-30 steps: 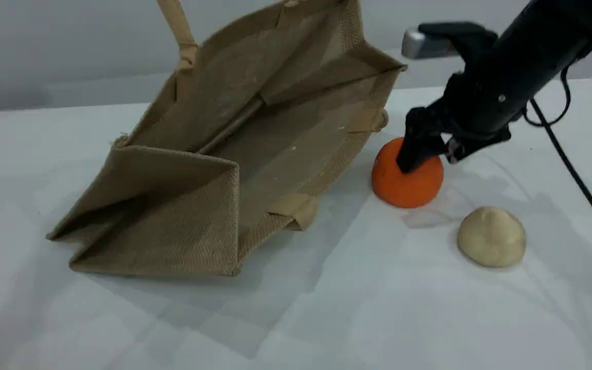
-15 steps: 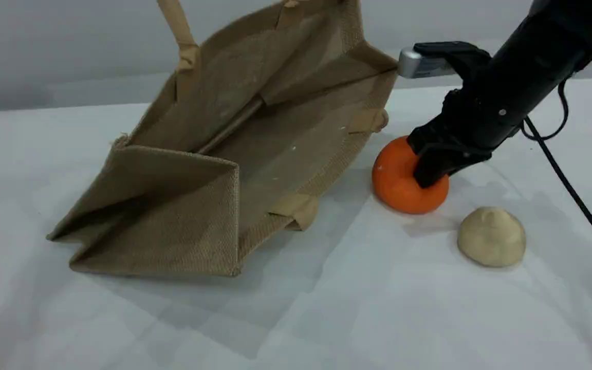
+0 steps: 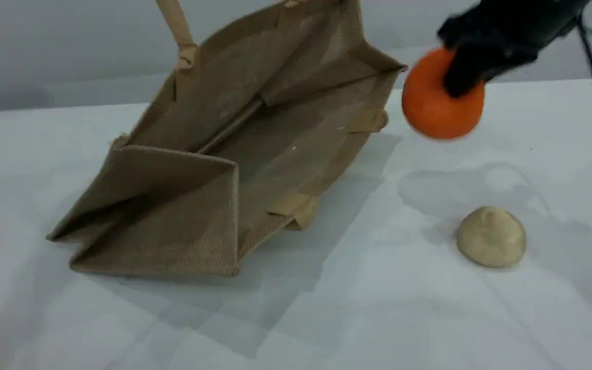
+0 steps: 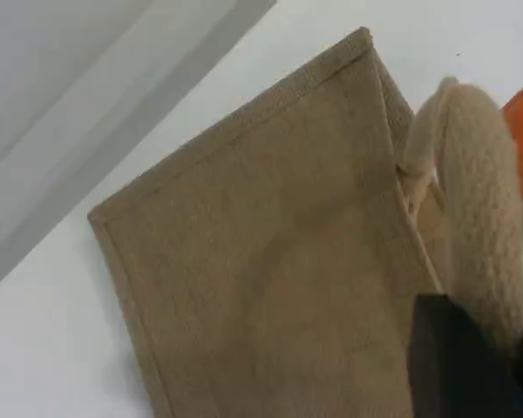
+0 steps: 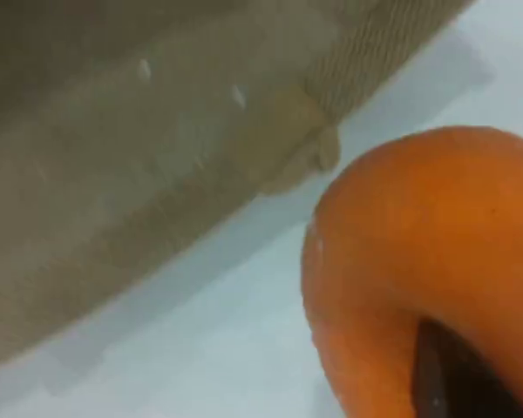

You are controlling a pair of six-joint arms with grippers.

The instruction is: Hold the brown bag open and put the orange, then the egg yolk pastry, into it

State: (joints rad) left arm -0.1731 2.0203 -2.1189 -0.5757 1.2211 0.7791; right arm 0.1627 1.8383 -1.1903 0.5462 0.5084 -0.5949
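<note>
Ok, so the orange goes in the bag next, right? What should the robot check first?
1. Orange gripped in the right pincer, off the table: ok.
2. Brown bag mouth gaping toward the orange: ok.
3. Left pincer shut on the bag's handle, holding that side up: ok.
4. Nothing between the orange and the bag's mouth: ok.
5. Egg yolk pastry on the table, apart from the bag and out of the way: ok.
6. Grip firm enough not to drop the orange: ok, since it has come up off the table with the pincer.
</note>
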